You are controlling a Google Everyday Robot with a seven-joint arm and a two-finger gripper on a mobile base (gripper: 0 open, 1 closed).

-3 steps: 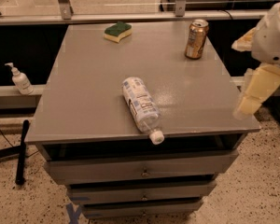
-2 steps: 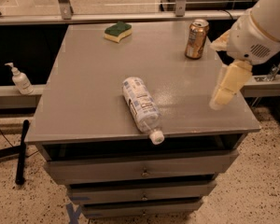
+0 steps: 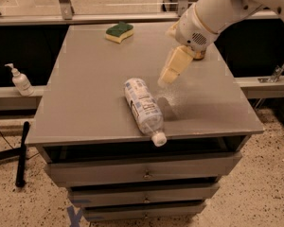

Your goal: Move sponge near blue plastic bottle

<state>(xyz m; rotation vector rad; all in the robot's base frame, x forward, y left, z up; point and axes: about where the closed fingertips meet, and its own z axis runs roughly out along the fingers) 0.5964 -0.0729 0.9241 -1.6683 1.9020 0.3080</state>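
Gripper (image 3: 165, 78) over tabletop (image 3: 85, 84) beside lying bottle (image 3: 143, 107), opening unclear; sponge (image 3: 119, 31) at far edge

- Sponge (image 3: 119, 31): small, wavy-edged, dk green scour top on pale yellow body. Lies flat, green side up, at far edge of grey tabletop (image 3: 85, 89), left of centre. Nothing touching it.
- Blue plastic bottle (image 3: 143, 107): clear plastic w/ white-and-bluish printed label, white cap. Lying on its side near front edge, roughly mid-table, set diagonally; cap end points toward front-right, right at the edge. Much longer than sponge, well apart from it.
- Gripper (image 3: 165, 79): pale yellow, hangs over the table just right of bottle's far end, not touching bottle or sponge.
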